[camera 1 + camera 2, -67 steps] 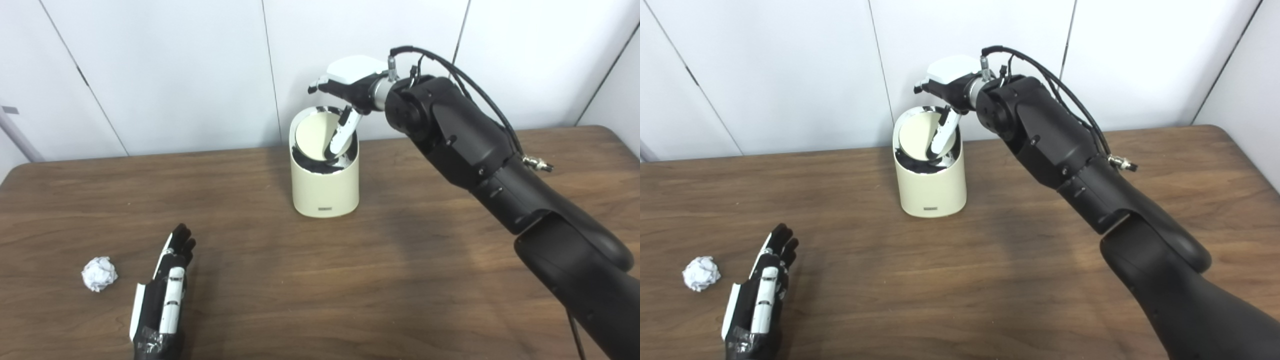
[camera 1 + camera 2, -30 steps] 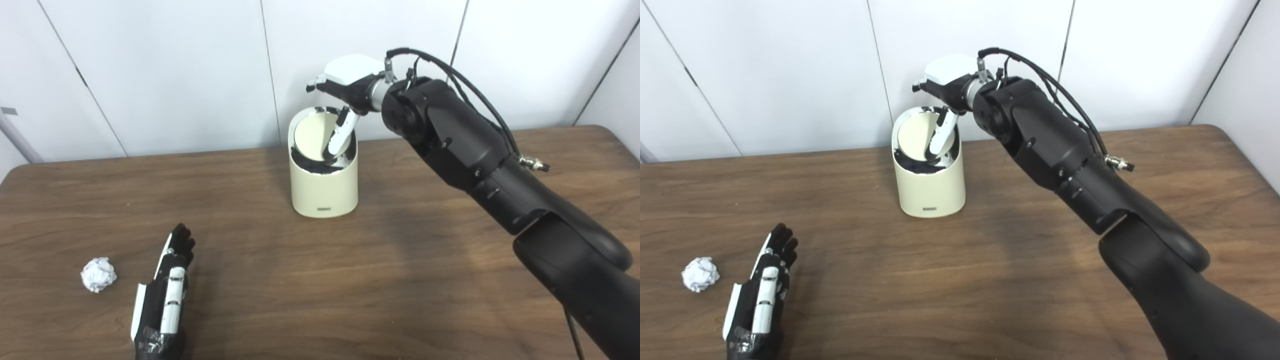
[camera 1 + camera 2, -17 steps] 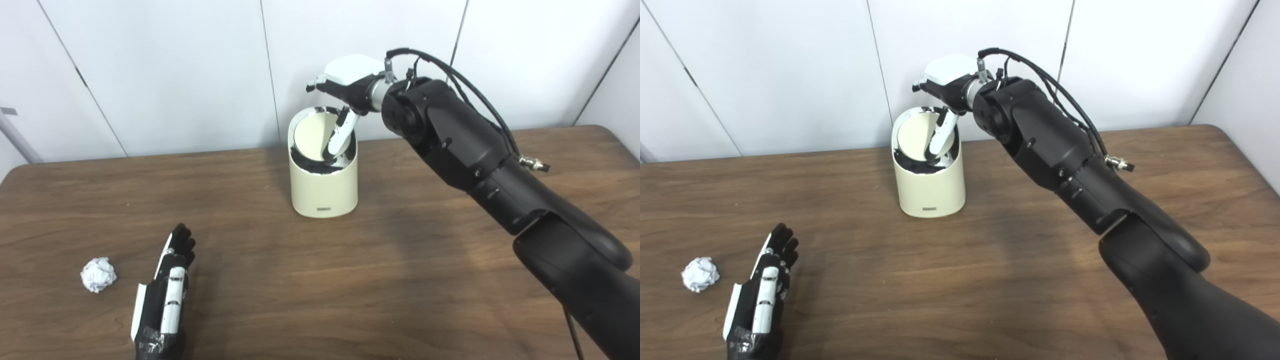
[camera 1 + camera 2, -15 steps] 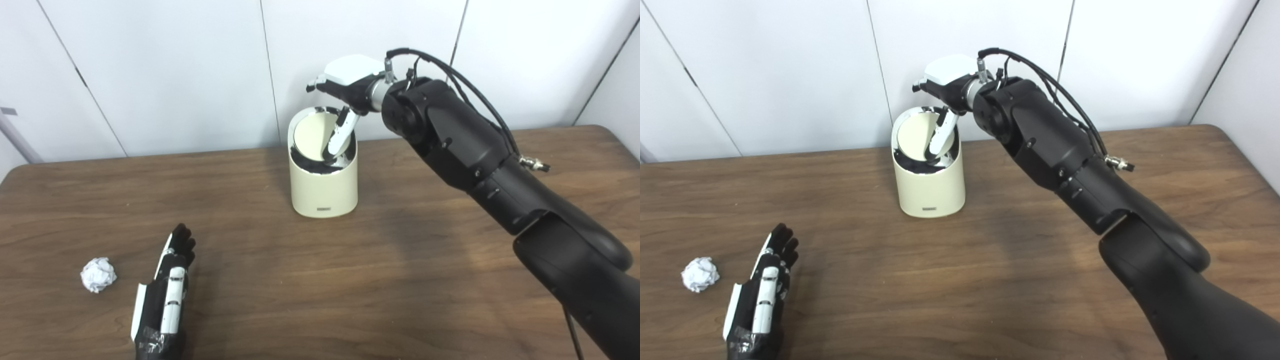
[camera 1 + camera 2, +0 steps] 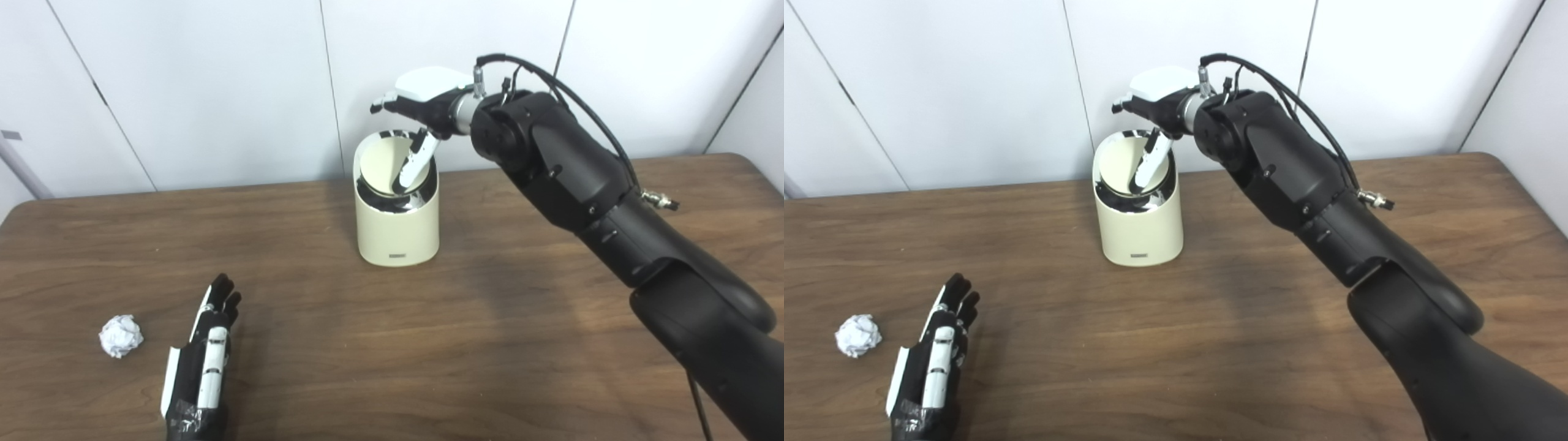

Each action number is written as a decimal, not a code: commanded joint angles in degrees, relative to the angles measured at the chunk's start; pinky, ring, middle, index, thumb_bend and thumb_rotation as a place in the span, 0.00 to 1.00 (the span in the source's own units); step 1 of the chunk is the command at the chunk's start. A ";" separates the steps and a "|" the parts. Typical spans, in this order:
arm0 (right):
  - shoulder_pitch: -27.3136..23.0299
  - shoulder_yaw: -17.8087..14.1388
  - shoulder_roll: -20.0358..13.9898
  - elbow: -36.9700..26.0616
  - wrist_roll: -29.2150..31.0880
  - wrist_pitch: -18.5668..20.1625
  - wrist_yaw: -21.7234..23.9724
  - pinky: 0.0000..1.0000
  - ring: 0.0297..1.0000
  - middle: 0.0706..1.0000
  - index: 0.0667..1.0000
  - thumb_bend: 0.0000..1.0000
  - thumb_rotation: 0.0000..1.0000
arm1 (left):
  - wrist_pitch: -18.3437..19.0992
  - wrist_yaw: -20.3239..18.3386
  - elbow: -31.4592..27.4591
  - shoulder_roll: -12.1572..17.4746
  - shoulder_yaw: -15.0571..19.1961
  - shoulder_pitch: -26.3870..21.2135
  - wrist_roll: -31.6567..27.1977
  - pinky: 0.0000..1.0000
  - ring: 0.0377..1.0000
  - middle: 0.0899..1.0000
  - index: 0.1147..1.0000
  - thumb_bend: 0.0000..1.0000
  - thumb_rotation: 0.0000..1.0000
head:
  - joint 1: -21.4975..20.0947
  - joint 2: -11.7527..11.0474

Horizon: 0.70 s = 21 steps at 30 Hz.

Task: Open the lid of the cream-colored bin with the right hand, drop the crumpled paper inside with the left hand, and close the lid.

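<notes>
Cream lid tilted; right hand fingertip hidden; bin interior dark.

bin: inside hidden by tilted lid | left hand: wrist cut off at bottom edge

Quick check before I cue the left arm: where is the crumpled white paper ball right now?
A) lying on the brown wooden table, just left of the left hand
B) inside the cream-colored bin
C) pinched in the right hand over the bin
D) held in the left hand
A: the crumpled white paper ball lies on the brown wooden table, apart from the open left hand beside it.
</notes>
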 commanded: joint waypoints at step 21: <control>0.25 -7.89 -5.71 -8.65 2.78 1.49 0.33 0.79 0.95 0.93 0.91 0.89 0.53 | -1.09 0.35 3.62 -1.52 -0.74 1.75 -0.34 1.00 0.97 0.98 0.98 0.27 0.84 | -0.09 -0.07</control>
